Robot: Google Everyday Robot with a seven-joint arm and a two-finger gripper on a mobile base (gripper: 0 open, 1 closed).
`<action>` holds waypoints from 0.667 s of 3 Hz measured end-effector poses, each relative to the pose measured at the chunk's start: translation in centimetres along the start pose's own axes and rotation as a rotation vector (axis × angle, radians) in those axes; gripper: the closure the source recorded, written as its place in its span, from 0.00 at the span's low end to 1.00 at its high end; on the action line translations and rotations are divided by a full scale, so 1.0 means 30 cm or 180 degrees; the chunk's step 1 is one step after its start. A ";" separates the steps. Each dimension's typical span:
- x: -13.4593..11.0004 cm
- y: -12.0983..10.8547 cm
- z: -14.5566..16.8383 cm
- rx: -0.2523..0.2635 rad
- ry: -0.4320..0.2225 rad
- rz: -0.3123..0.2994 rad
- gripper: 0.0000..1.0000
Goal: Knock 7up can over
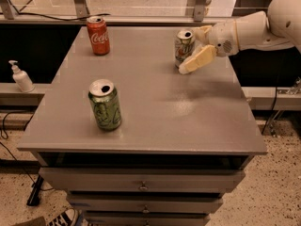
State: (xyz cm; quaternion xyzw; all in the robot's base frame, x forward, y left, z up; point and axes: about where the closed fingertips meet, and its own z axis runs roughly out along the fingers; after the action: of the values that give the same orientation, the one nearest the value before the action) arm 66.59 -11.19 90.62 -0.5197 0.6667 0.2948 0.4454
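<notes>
The 7up can [184,46] stands upright near the far right corner of the grey surface [164,108], its opened top showing. The claw [191,50] is at the can's right side, carried by the white arm [256,28] that reaches in from the right. Its fingers are spread: one lies beside the can's upper rim, and the other slants down in front of the can with its tip just beside the base. Whether either finger touches the can cannot be told.

A red Coca-Cola can [98,36] stands upright well to the left of the 7up can, at the far edge. A green can [105,104] stands upright, nearer and to the left of the 7up can. A pump bottle [21,76] sits off the surface, far to the 7up can's left.
</notes>
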 end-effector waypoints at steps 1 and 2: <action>-0.114 0.129 0.013 -0.0404 -0.0221 -0.0024 0.00; -0.188 0.238 0.013 -0.0721 -0.0341 -0.0019 0.00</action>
State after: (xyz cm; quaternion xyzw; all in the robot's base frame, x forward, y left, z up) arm 60.23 -6.37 95.02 -0.5522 0.6029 0.3942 0.4197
